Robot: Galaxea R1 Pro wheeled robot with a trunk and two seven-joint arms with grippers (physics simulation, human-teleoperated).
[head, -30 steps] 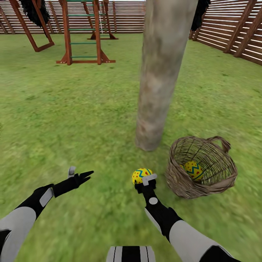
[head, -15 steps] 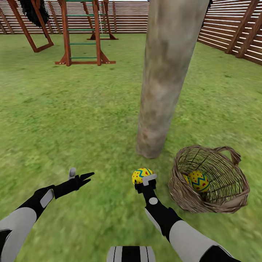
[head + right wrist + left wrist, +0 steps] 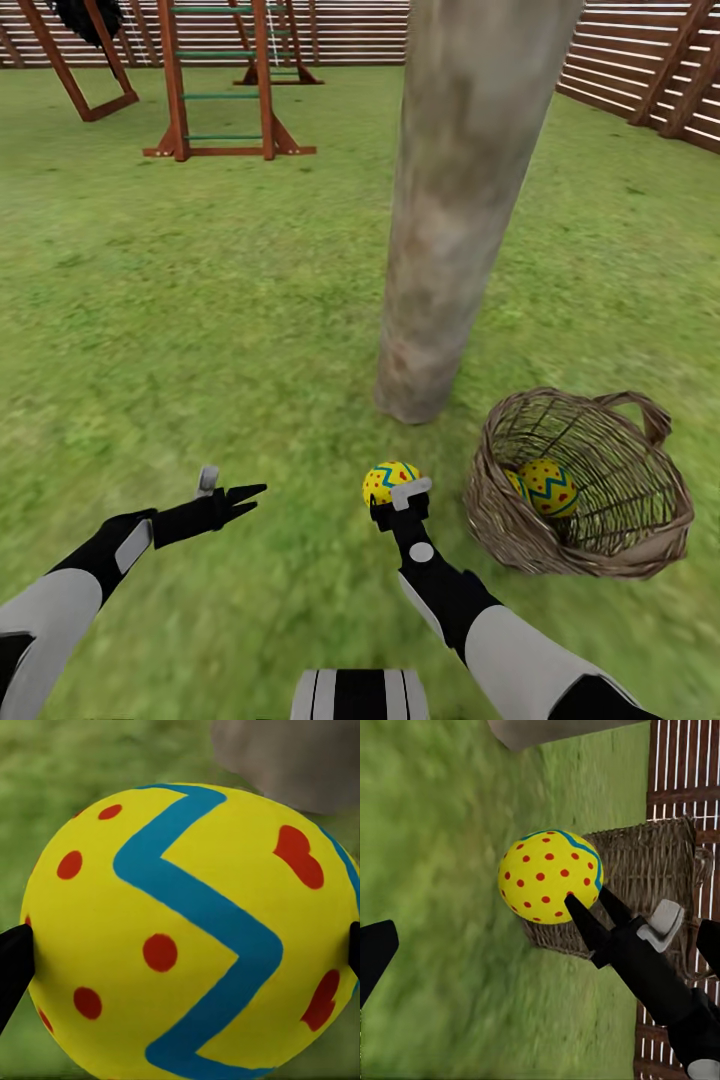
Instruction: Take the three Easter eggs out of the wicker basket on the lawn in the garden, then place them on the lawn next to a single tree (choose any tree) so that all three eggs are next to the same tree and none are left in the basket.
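A yellow Easter egg with red dots and a blue-green zigzag is held between the jaws of the right gripper, raised above the lawn just in front of the base of the tree. In the right wrist view the same egg is seen close up, with a dark fingertip pressed against each side, so the jaws are closed onto it at about the egg's width. From the left wrist view the held egg is seen with the right gripper's black fingers against it and the wicker basket behind it.

The wicker basket stands upright on the grass just beside the trunk, on the robot's right, its mouth facing up and its loop handle on the far rim. Inside it a second egg is visible, with the edge of another seen touching it on the left.

The left gripper is held out over bare grass, well apart from the egg and the basket; its jaws are spread and nothing is held in them.

Farther back a wooden playset stands on the lawn, and a brown slatted fence is seen along the far and right edges of the garden
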